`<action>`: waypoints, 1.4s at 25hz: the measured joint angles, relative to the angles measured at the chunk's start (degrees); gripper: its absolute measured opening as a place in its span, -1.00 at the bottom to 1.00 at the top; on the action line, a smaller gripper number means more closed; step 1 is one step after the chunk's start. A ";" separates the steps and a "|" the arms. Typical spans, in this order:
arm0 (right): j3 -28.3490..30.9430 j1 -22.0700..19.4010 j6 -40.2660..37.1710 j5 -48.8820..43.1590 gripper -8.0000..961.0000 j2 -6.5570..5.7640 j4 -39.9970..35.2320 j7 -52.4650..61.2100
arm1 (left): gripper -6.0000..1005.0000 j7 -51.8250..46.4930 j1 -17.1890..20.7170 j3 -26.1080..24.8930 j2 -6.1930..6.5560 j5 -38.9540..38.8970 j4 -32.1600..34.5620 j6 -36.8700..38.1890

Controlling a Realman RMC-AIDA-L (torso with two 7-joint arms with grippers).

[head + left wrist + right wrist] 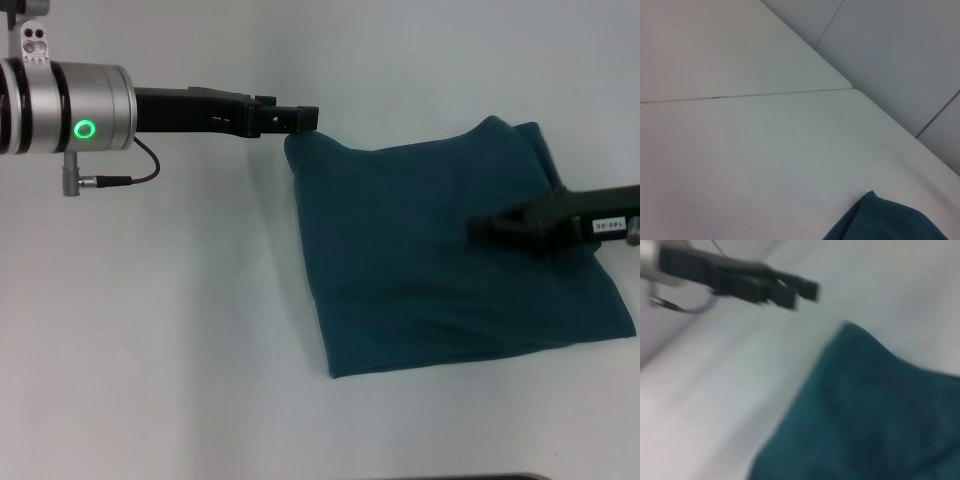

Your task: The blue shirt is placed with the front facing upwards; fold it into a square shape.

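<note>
The blue shirt point(450, 265) lies folded into a rough square on the white table, plain dark teal side up, with no lettering showing. My left gripper point(303, 118) reaches in from the left and hovers just beyond the shirt's far left corner point(292, 142), apart from the cloth. The same gripper point(807, 289) shows in the right wrist view above that corner point(850, 330). My right gripper point(482, 228) comes in from the right and sits low over the shirt's middle. The left wrist view catches only a small corner of the shirt point(880, 220).
The white table point(160, 330) spreads wide to the left and front of the shirt. A seam between two tabletops point(740, 95) and the table's far edge point(900, 125) show in the left wrist view. A dark edge point(490, 477) lies at the front.
</note>
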 joint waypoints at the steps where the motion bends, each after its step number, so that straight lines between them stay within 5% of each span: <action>1: 0.08 -0.02 -0.93 1.16 -0.94 -0.24 -0.11 -0.30 | 0.46 0.00 0.00 0.00 0.00 0.00 0.00 0.00; 4: 0.17 0.65 -2.21 2.87 -0.94 -0.32 -0.14 -0.43 | 0.46 0.00 -0.09 0.00 -0.02 -0.03 0.00 -0.05; 12: -1.98 4.31 4.03 0.31 -0.94 2.16 2.14 -0.48 | 0.46 0.00 -0.17 0.00 -0.09 -0.03 0.25 -0.11; 25: -3.55 5.87 9.35 -2.48 -0.94 2.61 4.88 -0.53 | 0.47 0.41 -0.24 0.00 -0.09 -0.03 0.51 -0.15; 35: 2.91 2.60 2.14 5.75 -0.93 0.56 0.14 -1.77 | 0.46 2.97 0.89 -0.19 -0.14 -4.55 0.80 9.94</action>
